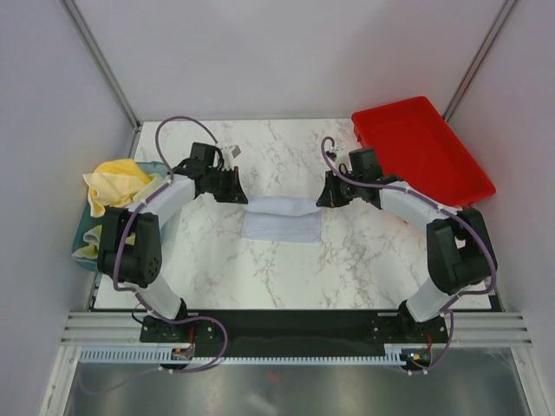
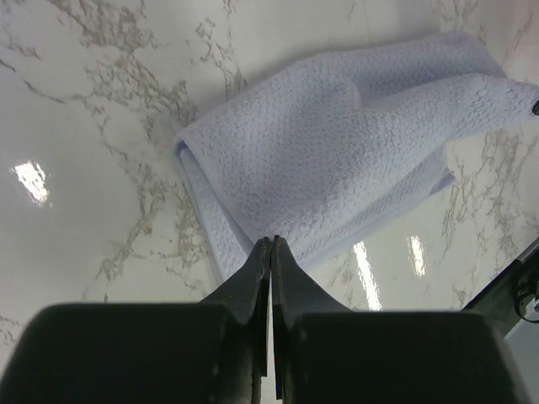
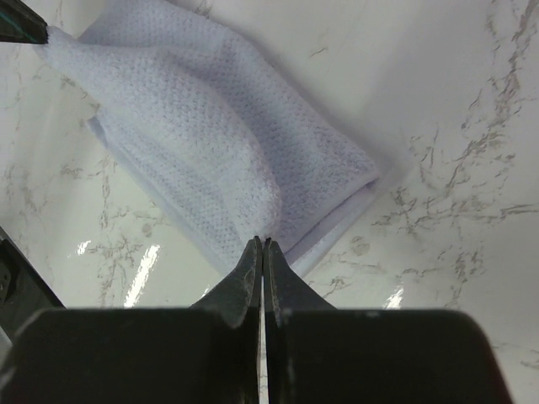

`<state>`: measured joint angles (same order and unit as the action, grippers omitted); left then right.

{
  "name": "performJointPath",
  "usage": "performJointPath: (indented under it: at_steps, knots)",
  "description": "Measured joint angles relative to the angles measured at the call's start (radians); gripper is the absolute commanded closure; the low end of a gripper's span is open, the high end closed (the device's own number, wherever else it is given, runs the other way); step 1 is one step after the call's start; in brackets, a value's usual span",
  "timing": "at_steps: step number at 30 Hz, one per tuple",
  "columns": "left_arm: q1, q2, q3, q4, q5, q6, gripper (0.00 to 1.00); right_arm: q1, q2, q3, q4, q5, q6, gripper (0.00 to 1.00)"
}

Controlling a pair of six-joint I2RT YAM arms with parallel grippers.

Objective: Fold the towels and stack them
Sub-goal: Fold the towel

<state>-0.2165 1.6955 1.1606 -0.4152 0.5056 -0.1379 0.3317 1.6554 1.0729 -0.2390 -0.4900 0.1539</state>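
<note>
A pale blue waffle towel (image 1: 280, 218) lies in the middle of the marble table, folded over on itself. My left gripper (image 1: 237, 192) is shut on the towel's far left corner, and my right gripper (image 1: 323, 198) is shut on its far right corner. In the left wrist view the closed jaws (image 2: 270, 242) pinch the upper layer of the towel (image 2: 337, 143), which rises off the layer below. In the right wrist view the closed jaws (image 3: 262, 242) pinch the upper layer of the towel (image 3: 194, 126) in the same way. The other gripper's tip holds the far corner in each wrist view.
A red tray (image 1: 425, 152) sits at the back right of the table. A teal basket of yellow (image 1: 117, 182) and pale green towels stands at the left edge. Grey walls enclose the table on three sides.
</note>
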Motion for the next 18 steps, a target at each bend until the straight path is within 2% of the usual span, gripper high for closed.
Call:
performJointPath:
  at_steps: [8, 18]
  knots:
    - [-0.009, -0.117, -0.122, 0.001, -0.038, -0.055, 0.98, 0.036, -0.117, -0.124, 0.022, 0.021, 0.048, 1.00]
    - [-0.047, -0.173, -0.222, -0.009, -0.112, -0.122, 0.98, 0.064, -0.150, -0.249, 0.052, 0.037, 0.103, 1.00]
